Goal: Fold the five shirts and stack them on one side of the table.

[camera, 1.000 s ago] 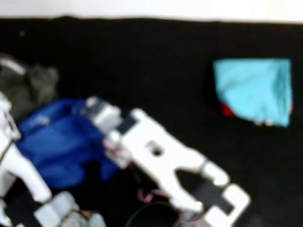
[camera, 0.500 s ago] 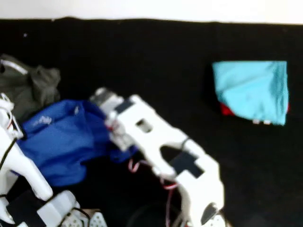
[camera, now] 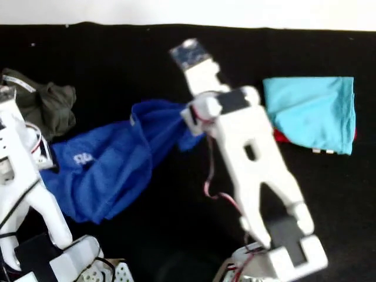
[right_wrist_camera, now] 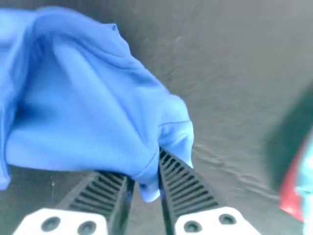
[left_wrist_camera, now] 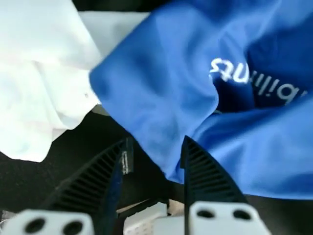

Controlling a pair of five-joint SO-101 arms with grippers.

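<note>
Open counter along the far edge and at the near right. The stretched blue shirt and the right arm bar the middle; olive shirt far left, folded turquoise shirt far right.

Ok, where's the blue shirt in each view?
High view: blue shirt stretched from left-centre to the right end effector, mid-table.
Left wrist view: blue shirt draped close, its edge inside the open left end effector.
Right wrist view: bunched, pinched in the right end effector.
Shared landmark: the shirt's white print, high and left wrist views.
</note>
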